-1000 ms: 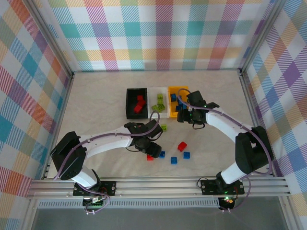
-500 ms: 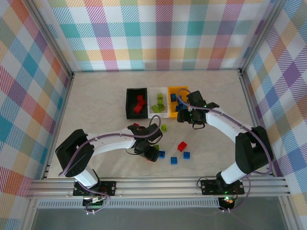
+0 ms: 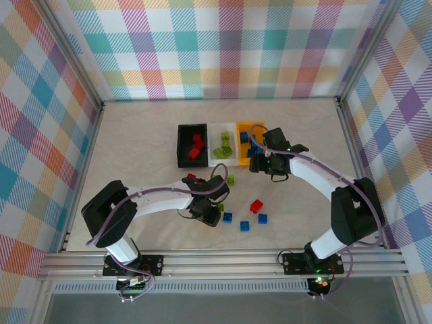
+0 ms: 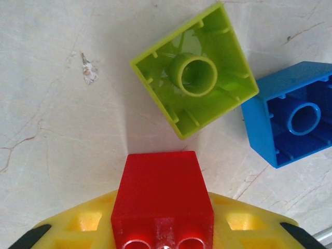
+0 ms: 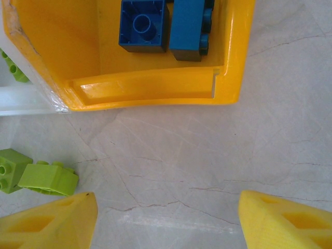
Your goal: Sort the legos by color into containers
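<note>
Left tool (image 4: 163,231) grips a red lego (image 4: 161,191) — right tool (image 5: 168,220) gapes wide.

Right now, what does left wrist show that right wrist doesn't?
Left wrist: a red brick pinched between the left fingers, with an upturned lime brick and an upturned blue brick ahead. Right wrist: the yellow-orange bin holding two blue bricks, an edge of the white bin, two lime bricks lying loose, and the right fingers apart with nothing between. Both: marbled tabletop and yellow fingers.
</note>
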Robot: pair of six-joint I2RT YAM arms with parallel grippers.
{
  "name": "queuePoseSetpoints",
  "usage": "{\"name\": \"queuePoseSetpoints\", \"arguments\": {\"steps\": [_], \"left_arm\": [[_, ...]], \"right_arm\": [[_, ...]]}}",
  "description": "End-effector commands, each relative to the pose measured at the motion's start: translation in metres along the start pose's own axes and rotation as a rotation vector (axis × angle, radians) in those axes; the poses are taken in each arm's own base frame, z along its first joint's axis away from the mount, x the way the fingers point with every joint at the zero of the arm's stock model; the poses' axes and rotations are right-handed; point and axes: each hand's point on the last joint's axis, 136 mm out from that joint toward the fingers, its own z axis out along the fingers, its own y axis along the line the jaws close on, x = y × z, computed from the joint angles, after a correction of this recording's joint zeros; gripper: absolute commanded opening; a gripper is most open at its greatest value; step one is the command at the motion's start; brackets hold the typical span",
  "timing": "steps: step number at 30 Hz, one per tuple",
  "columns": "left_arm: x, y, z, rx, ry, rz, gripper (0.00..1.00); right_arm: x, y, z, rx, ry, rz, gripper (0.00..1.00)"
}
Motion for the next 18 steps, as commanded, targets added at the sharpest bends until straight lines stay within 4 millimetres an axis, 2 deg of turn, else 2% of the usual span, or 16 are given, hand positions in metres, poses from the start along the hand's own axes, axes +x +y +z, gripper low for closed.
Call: {"name": "queuePoseSetpoints", "arguments": {"steps": [1, 5, 12, 15, 18], "left_arm": [[-0.006, 0.01, -0.018, -0.021, -0.042, -0.028, 0.31], [-0.031, 0.036, -0.048, -0.036, -0.147, -0.119, 0.29], [-0.098, 0.1, -0.119, -0.117, -0.398, -0.292, 0.29], [-0.125, 0.133, -0.132, -0.186, -0.45, -0.364, 0.29], [-0.15, 0.156, -0.134, -0.204, -0.486, -0.422, 0.27]], "right_arm": [[-0.007, 0.003, -0.003, -0.023, -0.027, 0.015, 0.72], [-0.008, 0.005, -0.005, -0.03, -0.031, 0.016, 0.73], [-0.007, 0.006, -0.004, -0.039, -0.026, 0.018, 0.72], [-0.006, 0.006, -0.002, -0.039, -0.024, 0.021, 0.72], [-0.006, 0.006, -0.002, -0.041, -0.023, 0.021, 0.72]]}}
